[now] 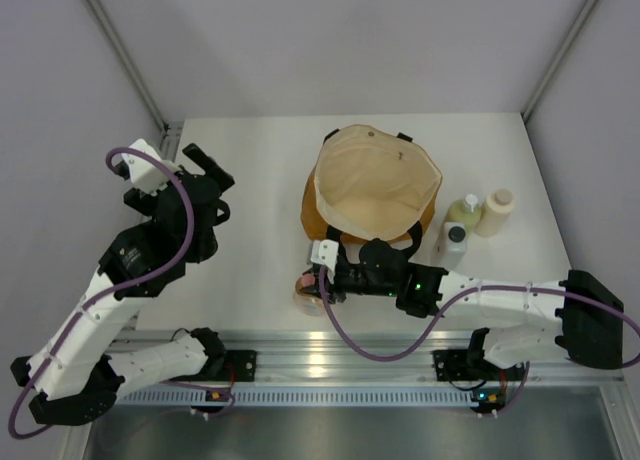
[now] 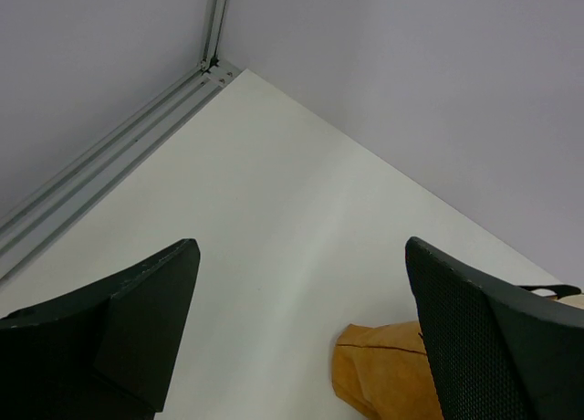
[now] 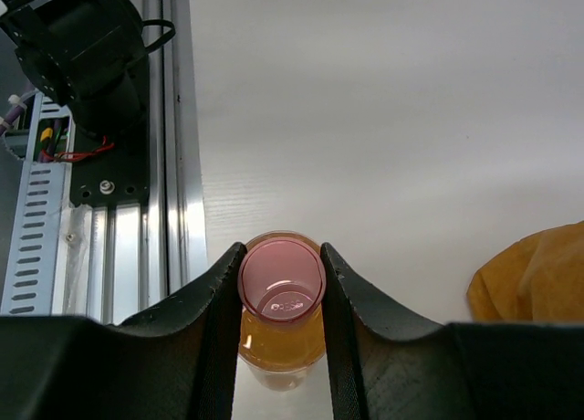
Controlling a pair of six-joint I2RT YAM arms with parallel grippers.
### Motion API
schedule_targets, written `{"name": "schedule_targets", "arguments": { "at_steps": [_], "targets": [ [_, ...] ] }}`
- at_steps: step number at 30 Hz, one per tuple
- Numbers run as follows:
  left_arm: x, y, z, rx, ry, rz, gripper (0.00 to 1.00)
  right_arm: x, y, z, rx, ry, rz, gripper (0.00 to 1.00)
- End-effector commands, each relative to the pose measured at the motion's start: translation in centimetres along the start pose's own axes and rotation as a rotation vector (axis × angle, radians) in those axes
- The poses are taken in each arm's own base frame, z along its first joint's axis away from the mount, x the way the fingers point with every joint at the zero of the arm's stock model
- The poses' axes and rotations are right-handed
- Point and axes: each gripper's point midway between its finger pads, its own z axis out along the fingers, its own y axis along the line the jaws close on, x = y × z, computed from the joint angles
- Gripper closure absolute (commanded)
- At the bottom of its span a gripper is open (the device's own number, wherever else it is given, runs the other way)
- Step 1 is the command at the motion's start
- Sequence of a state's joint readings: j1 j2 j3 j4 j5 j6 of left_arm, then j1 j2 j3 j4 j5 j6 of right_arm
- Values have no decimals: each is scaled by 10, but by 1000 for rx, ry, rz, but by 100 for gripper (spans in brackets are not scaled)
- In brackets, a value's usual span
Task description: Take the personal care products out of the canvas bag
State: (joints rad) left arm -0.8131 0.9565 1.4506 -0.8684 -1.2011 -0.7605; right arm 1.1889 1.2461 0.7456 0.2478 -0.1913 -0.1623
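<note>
Nearest you, the right gripper (image 3: 281, 276) has its black moulded fingers (image 3: 217, 297) clamped on either side of the orange translucent bottle (image 3: 281, 342). It grips just under the glossy, round pink cap (image 3: 281, 281). Raised marks on that cap are too faint to read. The bottle is upright over the white matte table (image 1: 250, 180), close to the ribbed aluminium rail (image 3: 173, 164) at the near edge. You cannot tell whether its base touches the table.

The canvas bag (image 1: 330, 195) stands just behind the gripper, mustard-tan weave outside and cream lining inside, with its mouth gaping wide.

Just right of the bag, three bottles stand upright and close together: the white bottle (image 1: 452, 246) with a dark cap nearest, then the yellow-green bottle (image 1: 465, 213) and the cream-beige bottle (image 1: 496, 212).

On the far left, the left gripper (image 2: 301, 256) has its fingers wide apart and is holding nothing, with bare table running on to the grey walls.
</note>
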Motion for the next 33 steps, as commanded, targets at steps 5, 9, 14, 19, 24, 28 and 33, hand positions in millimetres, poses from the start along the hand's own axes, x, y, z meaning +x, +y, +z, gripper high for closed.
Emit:
{"name": "schedule_targets", "arguments": {
  "at_steps": [5,9,14,19,24,28,33],
  "targets": [
    [1,0,1,-5,-5,-11,2,-66,-3,-4,17,-222,-85,87],
    [1,0,1,-2,-3,-16,2,-66,-3,-5,16,-213,-77,64],
    [4,-1,1,3,5,-10,2,-66,-3,-4,12,-191,-69,50],
    [7,-3,1,7,12,-6,2,-70,-6,-6,30,-193,-55,29],
    [9,-5,2,15,22,0,2,-81,-9,-10,44,-211,-46,24],
    [10,-6,2,19,27,7,2,-109,-15,-20,74,-254,-48,14],
    [17,-14,3,34,49,34,2,-138,-34,-35,165,-279,-52,0]
  ]
}}
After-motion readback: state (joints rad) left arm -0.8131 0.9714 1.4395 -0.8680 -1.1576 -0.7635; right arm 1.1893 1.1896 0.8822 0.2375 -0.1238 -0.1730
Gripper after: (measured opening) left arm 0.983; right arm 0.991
